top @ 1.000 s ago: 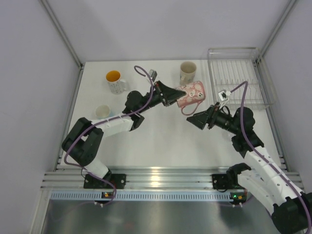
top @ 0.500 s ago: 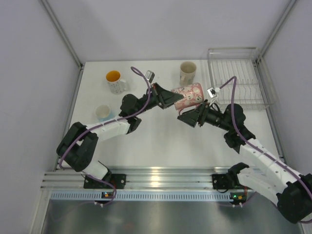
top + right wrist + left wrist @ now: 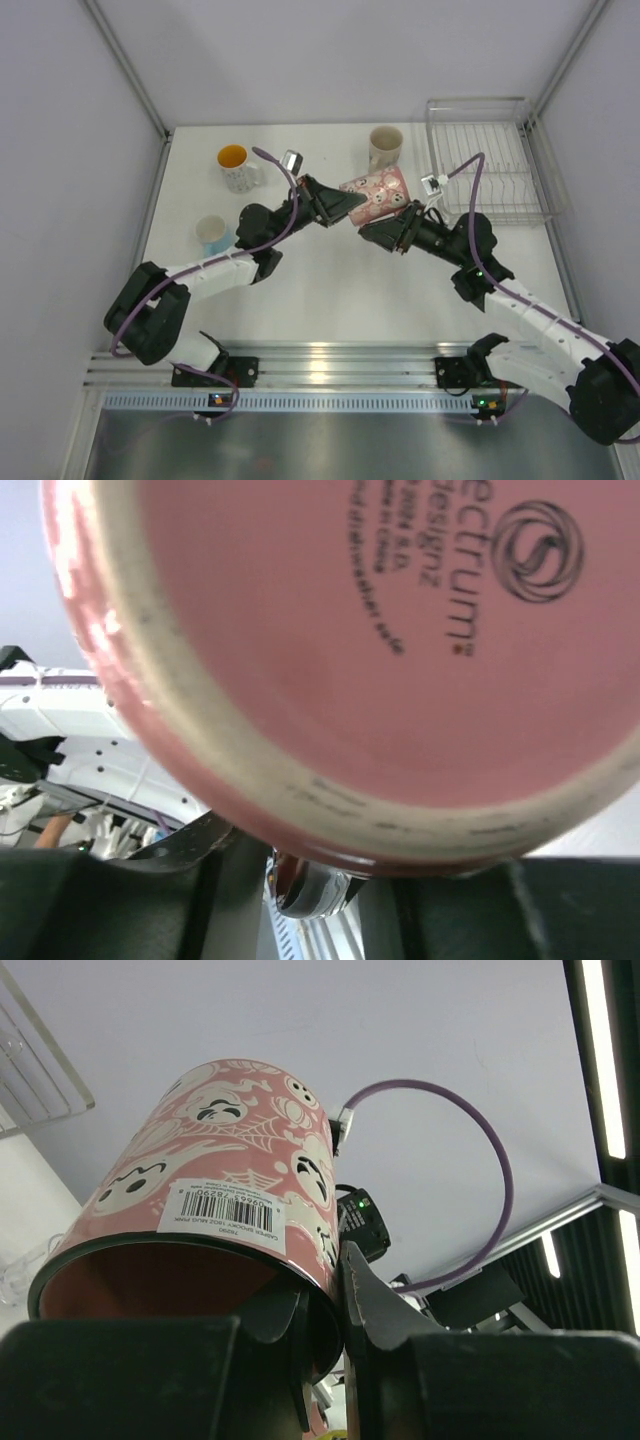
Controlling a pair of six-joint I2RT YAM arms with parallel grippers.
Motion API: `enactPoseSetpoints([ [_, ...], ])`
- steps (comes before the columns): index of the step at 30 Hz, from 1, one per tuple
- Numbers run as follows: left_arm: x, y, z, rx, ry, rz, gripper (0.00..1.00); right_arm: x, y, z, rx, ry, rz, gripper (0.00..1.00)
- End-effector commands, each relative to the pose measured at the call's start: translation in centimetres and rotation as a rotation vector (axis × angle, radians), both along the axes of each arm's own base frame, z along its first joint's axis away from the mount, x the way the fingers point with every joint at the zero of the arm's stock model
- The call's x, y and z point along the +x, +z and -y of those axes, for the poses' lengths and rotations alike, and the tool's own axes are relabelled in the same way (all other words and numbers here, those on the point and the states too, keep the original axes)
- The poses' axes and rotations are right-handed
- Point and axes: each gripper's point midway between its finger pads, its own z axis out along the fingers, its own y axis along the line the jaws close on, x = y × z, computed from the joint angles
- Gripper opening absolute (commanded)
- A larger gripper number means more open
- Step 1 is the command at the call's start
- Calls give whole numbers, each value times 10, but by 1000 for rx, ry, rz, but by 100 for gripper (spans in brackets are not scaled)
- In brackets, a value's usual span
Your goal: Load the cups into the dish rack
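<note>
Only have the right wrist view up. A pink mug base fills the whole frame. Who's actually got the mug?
Observer: The left gripper has it. It is clamped on the rim of the pinkish-red, ghost-patterned ceramic mug, one finger inside and one outside.
Operator: Off the table?
Observer: It looks lifted, tipped on its side with the base toward the right gripper.
Operator: Rack status?
Observer: The silver wire dish rack at back right has nothing in it.
</note>
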Motion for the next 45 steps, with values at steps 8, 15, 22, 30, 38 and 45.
enactPoseSetpoints([
  [8,-67,63,-26,-233,-78,317,0,-20,65,4,215,14,158,0],
  [15,-76,57,-31,-220,-76,332,30,-21,64,12,238,-27,135,0],
  [22,-74,48,-30,-203,-70,317,81,-11,60,18,183,-106,130,0],
  [30,-55,25,-26,-160,-59,242,98,-2,65,39,105,-245,148,0],
  [38,-35,-33,-10,125,-110,58,98,12,91,64,8,-402,179,0],
  [45,-13,-50,-74,798,298,204,98,43,82,96,-154,-609,133,0],
])
